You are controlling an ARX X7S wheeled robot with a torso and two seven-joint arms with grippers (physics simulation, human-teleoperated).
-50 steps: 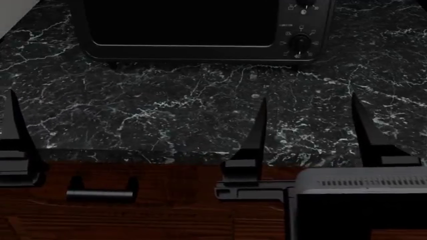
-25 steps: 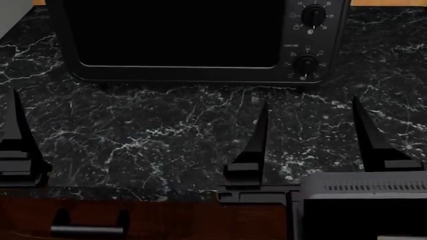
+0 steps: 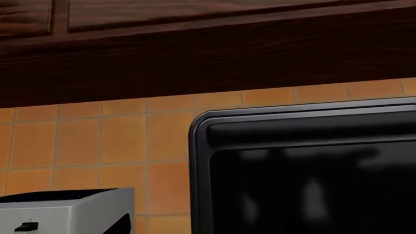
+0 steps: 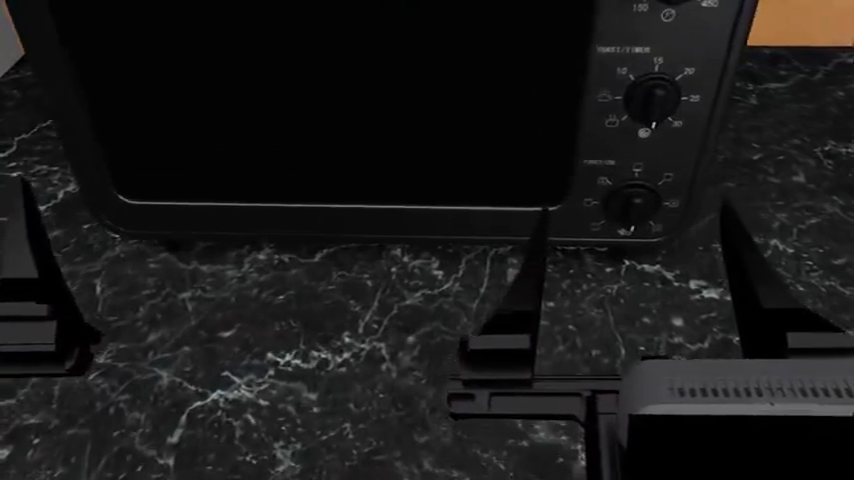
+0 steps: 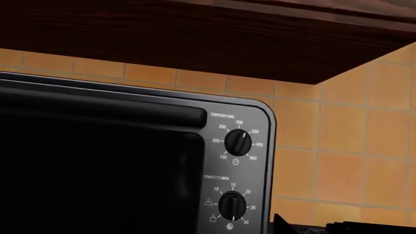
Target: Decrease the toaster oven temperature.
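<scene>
The toaster oven (image 4: 334, 100) is a large black box with a wide dark glass door, and it fills the top of the head view. Its timer knob (image 4: 654, 97) and function knob (image 4: 633, 200) show there. The temperature knob is cut off at the top edge. In the right wrist view the temperature knob (image 5: 238, 142) is numbered 150-450, and its white line points between 300 and 350. My right gripper (image 4: 634, 210) is open and empty, on the near side of the knob column and apart from it. My left gripper shows only one finger (image 4: 19, 250), at the left edge.
The oven stands on a black marble counter (image 4: 294, 340) against an orange tiled wall (image 5: 338, 146), under a dark wood cabinet (image 5: 195, 39). A white toaster (image 3: 65, 212) stands to the oven's left (image 3: 305, 170).
The oven has grown larger and moved lower in the head view. The counter's front edge and the drawer handle have left the view. Both grippers hold the same pose.
</scene>
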